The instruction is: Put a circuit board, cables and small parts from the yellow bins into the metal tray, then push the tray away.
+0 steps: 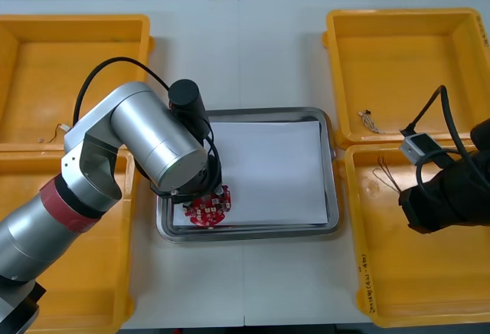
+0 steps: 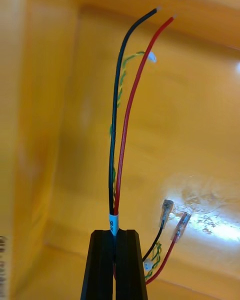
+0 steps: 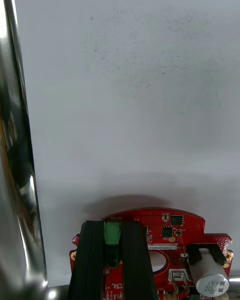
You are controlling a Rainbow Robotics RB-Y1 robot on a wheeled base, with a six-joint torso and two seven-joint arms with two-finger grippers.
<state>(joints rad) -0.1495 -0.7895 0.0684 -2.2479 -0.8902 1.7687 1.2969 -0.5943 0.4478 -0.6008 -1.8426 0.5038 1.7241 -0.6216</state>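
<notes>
Clamping one round red circuit board (image 1: 208, 210) by its green connector (image 3: 112, 231), per left wrist view, left gripper (image 3: 112, 230) sits at the near-left corner of the white-lined metal tray (image 1: 268, 110); remaining white floor open. In the near yellow bin (image 1: 429, 296) right of the tray, right gripper (image 2: 115, 235) pinches one bundle of black, red and yellow-green wires. Bins: four.

Red circuit board (image 1: 207, 210) — near-left corner of metal tray (image 1: 276, 165).
</notes>
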